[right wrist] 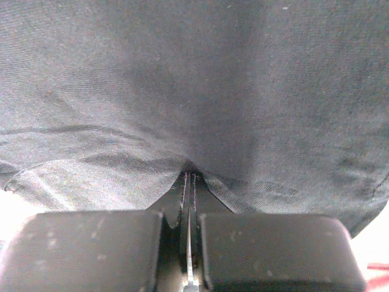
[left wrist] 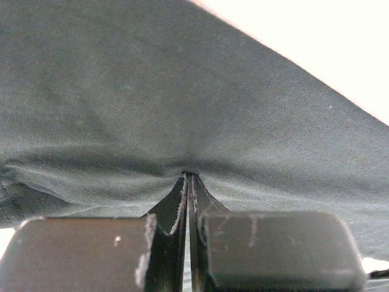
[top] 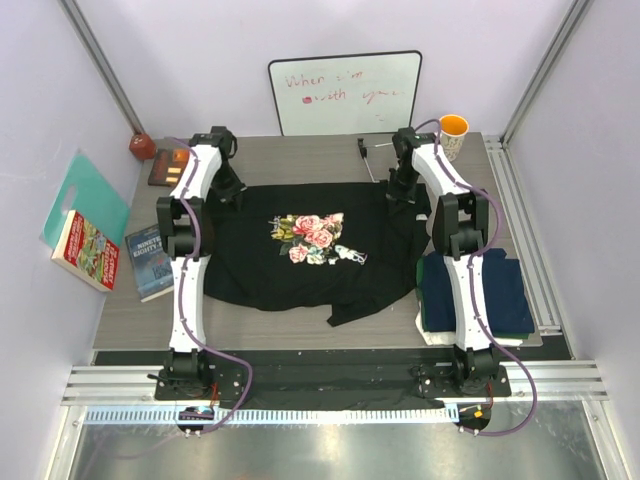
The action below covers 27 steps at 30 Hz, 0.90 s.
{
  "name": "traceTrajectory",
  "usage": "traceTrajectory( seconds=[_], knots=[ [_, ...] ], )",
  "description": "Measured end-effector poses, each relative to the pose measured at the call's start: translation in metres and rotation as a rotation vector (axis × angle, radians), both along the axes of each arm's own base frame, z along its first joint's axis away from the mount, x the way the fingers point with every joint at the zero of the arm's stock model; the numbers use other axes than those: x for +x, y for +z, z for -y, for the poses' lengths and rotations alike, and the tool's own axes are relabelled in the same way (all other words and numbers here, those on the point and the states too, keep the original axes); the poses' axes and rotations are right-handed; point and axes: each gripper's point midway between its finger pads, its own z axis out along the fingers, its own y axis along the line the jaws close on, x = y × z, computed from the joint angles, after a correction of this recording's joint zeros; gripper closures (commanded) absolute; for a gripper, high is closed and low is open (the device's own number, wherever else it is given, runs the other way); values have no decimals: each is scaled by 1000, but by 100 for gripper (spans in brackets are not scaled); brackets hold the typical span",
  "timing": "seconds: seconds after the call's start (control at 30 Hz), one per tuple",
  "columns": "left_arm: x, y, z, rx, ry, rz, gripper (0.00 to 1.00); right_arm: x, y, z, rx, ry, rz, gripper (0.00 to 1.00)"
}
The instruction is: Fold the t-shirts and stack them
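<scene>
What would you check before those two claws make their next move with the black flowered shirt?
1. Left claw shut on the black shirt: ok, cloth is pinched between its fingers.
2. Right claw shut on the same shirt: ok.
3. Shirt lying smooth: not ok, its near edge is rumpled and a flap sticks out.
4. Books out of the shirt's way: ok, they lie apart from it at the left.
5. Folded stack out of the shirt's way: cannot tell, the shirt's right edge reaches it beneath the right arm.
6. One cloth layer gripped or two: cannot tell.
</scene>
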Motion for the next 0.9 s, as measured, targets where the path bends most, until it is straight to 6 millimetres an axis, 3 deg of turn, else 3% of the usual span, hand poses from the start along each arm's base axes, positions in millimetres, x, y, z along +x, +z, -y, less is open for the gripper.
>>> traceTrajectory(
  seconds=[0.2,0.27,0.3,0.47,0.6,0.73,0.9],
  knots=[
    [25,1,6,-27,45,72,100,14,1,2,10,-22,40,98],
    [32,2,7,-35,52,98,99,19,1,2,24,-26,54,90],
    [34,2,8,-40,53,106,88,21,2,2,32,-26,60,87],
    [41,4,14,-74,56,161,69,27,5,0,71,-28,130,79],
    [38,8,16,-85,60,208,67,36,15,-2,88,-25,205,76],
    [34,10,16,-84,57,218,67,43,50,-5,118,-22,302,75],
    [22,23,12,-62,54,222,67,24,126,-6,164,-10,447,75]
  ],
)
